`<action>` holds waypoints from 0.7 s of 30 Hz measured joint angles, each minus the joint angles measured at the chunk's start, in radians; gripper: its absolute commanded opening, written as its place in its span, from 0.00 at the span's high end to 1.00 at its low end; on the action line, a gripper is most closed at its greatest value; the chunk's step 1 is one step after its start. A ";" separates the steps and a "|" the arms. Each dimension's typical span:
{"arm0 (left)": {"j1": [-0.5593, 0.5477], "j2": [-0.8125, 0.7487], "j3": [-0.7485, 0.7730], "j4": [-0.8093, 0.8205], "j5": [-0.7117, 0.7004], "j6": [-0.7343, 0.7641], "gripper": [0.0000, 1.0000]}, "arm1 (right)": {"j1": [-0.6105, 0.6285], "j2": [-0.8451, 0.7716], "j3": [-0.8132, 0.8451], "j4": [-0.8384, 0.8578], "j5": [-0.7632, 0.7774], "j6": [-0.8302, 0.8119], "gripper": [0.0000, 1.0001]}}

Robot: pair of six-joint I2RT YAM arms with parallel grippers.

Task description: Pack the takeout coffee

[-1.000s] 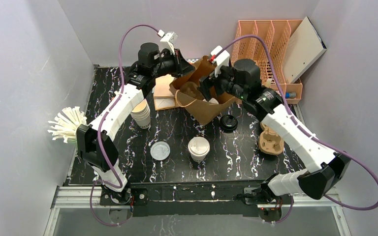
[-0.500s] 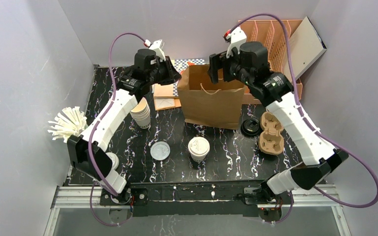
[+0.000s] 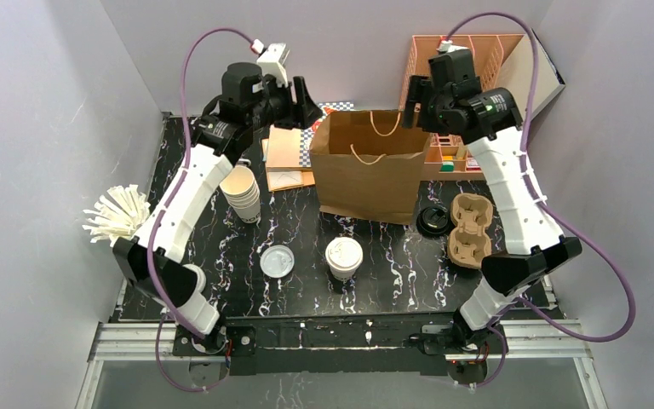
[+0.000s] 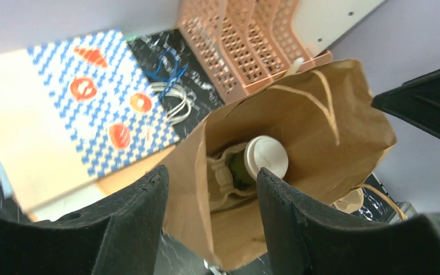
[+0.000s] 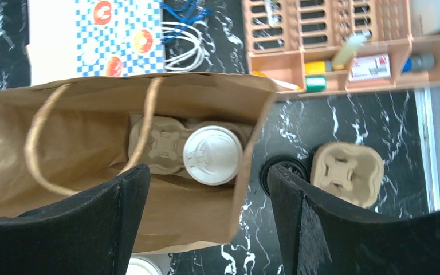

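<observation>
left gripper (image 4: 209, 177) and right gripper (image 5: 206, 172) are hanging spread over the bag (image 3: 366, 175); lidded cream cup (image 3: 343, 256) is sitting at the table (image 3: 409, 273) near edge, probably nearer left.

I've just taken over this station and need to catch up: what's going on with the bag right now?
The brown paper bag stands upright at the back of the table, with a pulp carrier and the green lidded cup inside. The left gripper and right gripper hang open over its mouth. The cream lidded cup stands on the table in front of the bag, not yet packed.
</observation>
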 measured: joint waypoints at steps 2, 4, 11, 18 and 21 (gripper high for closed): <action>0.000 0.049 0.073 -0.001 0.055 0.051 0.38 | -0.038 -0.001 -0.002 -0.032 0.001 0.035 0.23; 0.000 0.106 0.144 -0.002 0.113 0.100 0.31 | -0.074 -0.008 -0.010 -0.057 -0.003 0.066 0.27; 0.000 0.316 0.296 -0.001 0.316 0.253 0.29 | -0.138 -0.015 -0.018 -0.110 -0.060 0.109 0.44; 0.000 0.394 0.305 -0.016 0.396 0.334 0.47 | -0.144 -0.013 -0.022 -0.113 -0.098 0.123 0.67; 0.000 0.395 0.313 -0.016 0.395 0.338 0.67 | -0.144 -0.013 -0.044 -0.103 -0.106 0.123 0.74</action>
